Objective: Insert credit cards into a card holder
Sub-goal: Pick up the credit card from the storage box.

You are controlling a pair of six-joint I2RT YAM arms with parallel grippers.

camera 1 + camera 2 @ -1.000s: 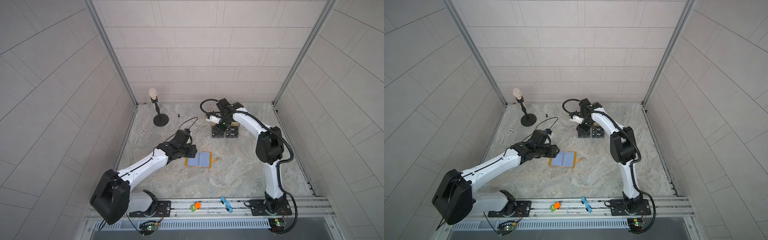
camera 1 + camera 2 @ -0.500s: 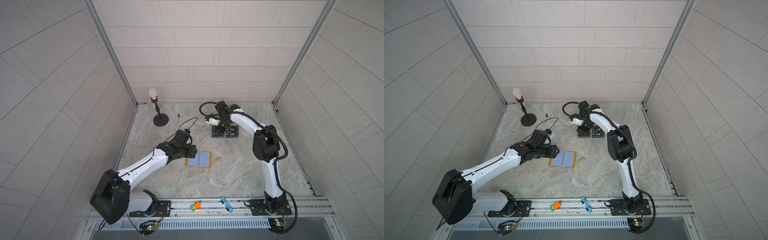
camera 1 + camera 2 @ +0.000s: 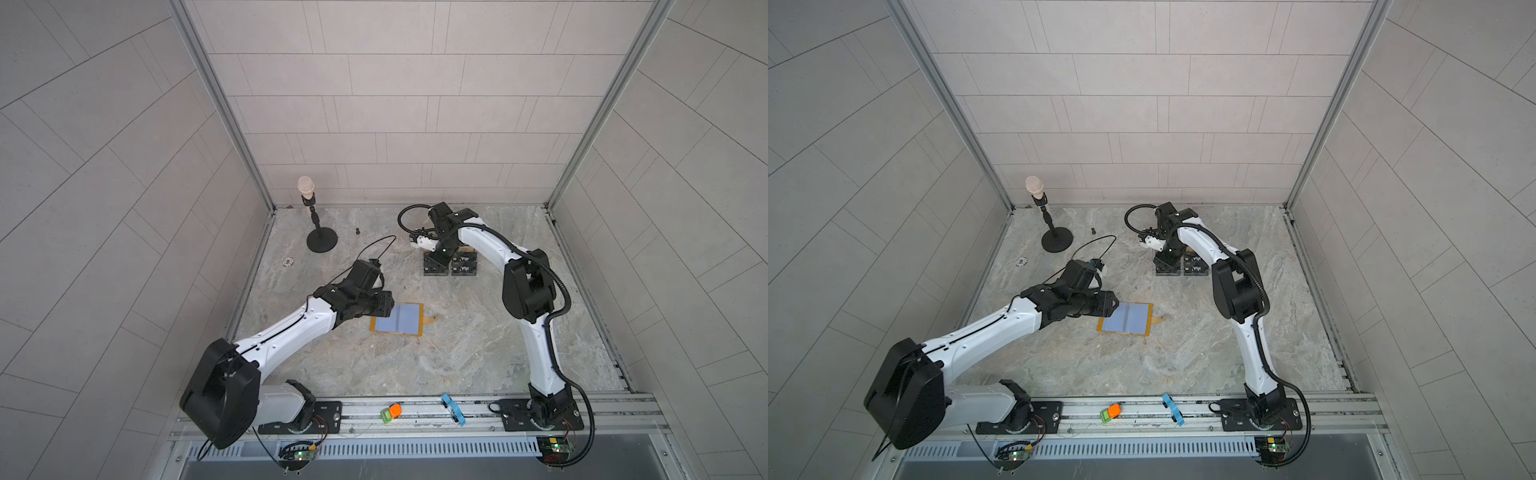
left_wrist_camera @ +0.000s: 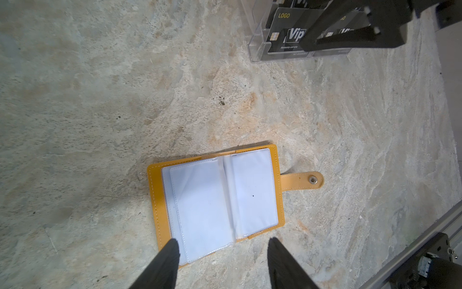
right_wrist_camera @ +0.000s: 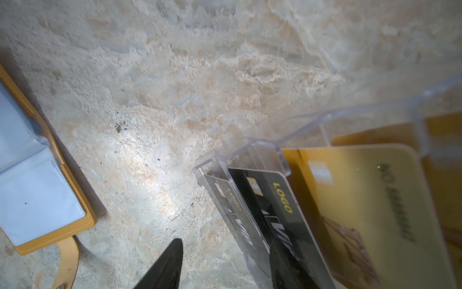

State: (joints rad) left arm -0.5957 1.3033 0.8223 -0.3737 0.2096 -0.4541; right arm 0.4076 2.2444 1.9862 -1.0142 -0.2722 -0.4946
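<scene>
The card holder [image 3: 397, 319] [image 3: 1127, 318] lies open on the marble table, its pale plastic sleeves facing up and its snap tab out to the right. My left gripper [image 3: 384, 305] [image 4: 222, 244] is open at the holder's left edge, and one fingertip [image 4: 172, 246] overlaps a corner of the card holder [image 4: 217, 197]. Black "Vip" credit cards [image 3: 464, 264] [image 4: 287, 35] [image 5: 275, 200] stand in a clear acrylic stand [image 5: 250, 150]. My right gripper [image 3: 436, 262] [image 5: 225, 246] hangs open over that stand. One finger is in front of a black card and the other is over bare table.
Gold cards [image 5: 362, 200] fill the stand's rear tiers. A microphone on a round black base [image 3: 320, 241] stands at the back left. A small bolt [image 3: 356, 231] and a disc [image 3: 287, 261] lie near it. An orange-green clip [image 3: 390, 412] and a blue clip [image 3: 453, 409] sit on the front rail.
The right arm has swung slightly to the left above the card stand. The left arm and the card holder have not moved.
</scene>
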